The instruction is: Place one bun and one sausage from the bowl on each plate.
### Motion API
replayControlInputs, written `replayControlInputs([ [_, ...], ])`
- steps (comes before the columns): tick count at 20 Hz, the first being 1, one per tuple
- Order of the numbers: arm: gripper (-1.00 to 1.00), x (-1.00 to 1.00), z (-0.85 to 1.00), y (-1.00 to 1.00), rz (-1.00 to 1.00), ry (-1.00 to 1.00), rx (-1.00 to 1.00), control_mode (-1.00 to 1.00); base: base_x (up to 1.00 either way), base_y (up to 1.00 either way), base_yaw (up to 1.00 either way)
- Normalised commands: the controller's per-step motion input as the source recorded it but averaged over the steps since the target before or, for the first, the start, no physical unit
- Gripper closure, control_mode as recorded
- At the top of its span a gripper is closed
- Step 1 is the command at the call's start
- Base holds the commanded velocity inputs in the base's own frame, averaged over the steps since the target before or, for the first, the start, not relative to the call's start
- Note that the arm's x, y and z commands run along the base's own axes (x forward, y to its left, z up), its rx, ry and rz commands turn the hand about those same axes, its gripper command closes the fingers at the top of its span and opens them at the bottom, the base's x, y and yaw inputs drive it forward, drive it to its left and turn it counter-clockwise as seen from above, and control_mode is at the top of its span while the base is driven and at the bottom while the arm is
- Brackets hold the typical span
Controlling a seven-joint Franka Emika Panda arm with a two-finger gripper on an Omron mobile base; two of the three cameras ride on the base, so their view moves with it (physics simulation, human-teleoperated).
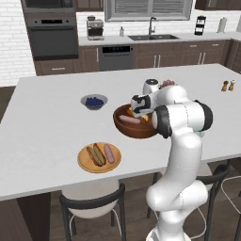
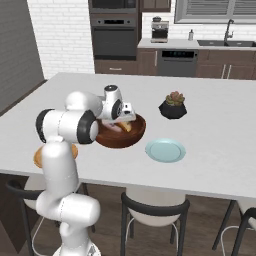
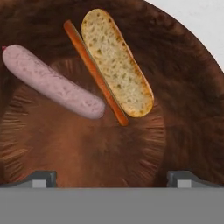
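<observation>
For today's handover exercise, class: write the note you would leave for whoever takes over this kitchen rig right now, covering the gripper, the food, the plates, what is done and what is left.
Gripper: open, holding nothing, poised over the large dark reddish-brown wooden bowl.
In the bowl: one smooth pink sausage and one golden-brown hot-dog bun, lying side by side.
Done: the orange-tan wooden plate already carries a bun and a sausage.
Left: the pale blue plate has no food; move the bowl's bun and sausage onto it.

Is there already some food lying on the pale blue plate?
No, the pale blue plate is bare in the right base view, while one bun and one sausage lie in the wooden bowl.
</observation>
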Motion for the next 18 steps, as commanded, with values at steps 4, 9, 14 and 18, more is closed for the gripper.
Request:
replayControlInputs([
  [4,-1.00,0.38,-0.12,-0.13,0.00,0.08,0.00,-1.00,0.00,0.00,0.00],
  [9,-1.00,0.37,-0.16,-0.05,0.00,0.05,0.00,-1.00,0.00,0.00,0.00],
  [14,-1.00,0.23,-0.38,0.00,0.00,0.00,-0.02,-1.00,0.00,0.00,0.00],
  [18,-1.00,0.32,-0.39,0.00,0.00,0.00,-0.02,-1.00,0.00,0.00,0.00],
])
